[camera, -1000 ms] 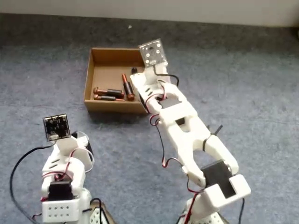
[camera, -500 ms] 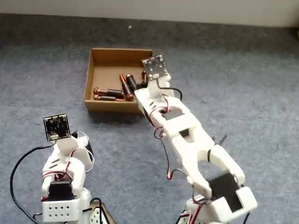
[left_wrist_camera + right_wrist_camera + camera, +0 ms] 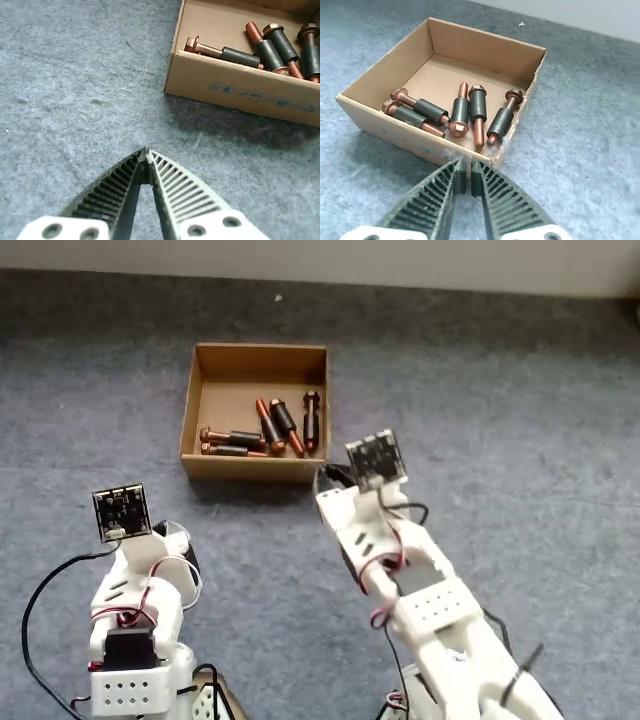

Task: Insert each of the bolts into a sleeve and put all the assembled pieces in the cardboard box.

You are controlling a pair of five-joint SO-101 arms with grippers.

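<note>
Right gripper (image 3: 465, 170), fingers drawn almost together on nothing, is seen pulled back from the cardboard box (image 3: 380, 122). Just beyond its tips, five sleeved bolts (image 3: 479, 106) are counted inside, apparently the full set. Left gripper (image 3: 146, 154) is pressed closed.

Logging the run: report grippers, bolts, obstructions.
Left gripper shut, empty. Right gripper shut, empty, beside cardboard box. Five sleeved bolts inside. Nothing in the way.

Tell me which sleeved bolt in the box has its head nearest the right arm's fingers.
The middle bolt of the five: its head points toward the fingers; the other four heads lie farther away.
</note>
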